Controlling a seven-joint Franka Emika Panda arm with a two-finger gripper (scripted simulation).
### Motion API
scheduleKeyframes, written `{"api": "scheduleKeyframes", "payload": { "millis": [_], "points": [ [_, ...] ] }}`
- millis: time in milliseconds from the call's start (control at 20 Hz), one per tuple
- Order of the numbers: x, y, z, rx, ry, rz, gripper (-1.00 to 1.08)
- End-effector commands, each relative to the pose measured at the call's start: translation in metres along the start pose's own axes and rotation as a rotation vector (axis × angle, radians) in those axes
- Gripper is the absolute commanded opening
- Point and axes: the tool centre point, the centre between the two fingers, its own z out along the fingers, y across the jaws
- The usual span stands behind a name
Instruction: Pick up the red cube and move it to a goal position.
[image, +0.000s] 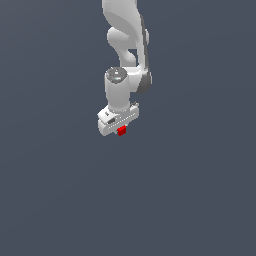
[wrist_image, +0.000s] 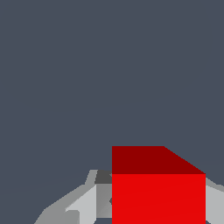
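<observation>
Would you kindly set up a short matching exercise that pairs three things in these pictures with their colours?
Things:
1. red cube
2. hand
3. background surface

Colours:
A. dark slate grey
B. bright red
C. white

Pairs: 1-B, 2-C, 3-A

In the wrist view the red cube sits between the pale fingers of the hand.

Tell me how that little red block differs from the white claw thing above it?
The red cube is bright red; the end effector is white with grey parts. The cube is far smaller. The cube is a plain flat-faced box; the end effector is an irregular shape. They sit together, the cube between the fingers.
</observation>
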Motion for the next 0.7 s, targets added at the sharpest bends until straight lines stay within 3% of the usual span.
{"api": "scheduleKeyframes", "payload": {
  "millis": [0,650],
  "points": [
    [-0.003,0.002,-0.025,-0.001,0.001,0.000,-1.00],
    [-0.016,0.017,-0.162,0.001,0.002,-0.001,-1.00]
  ]
}}
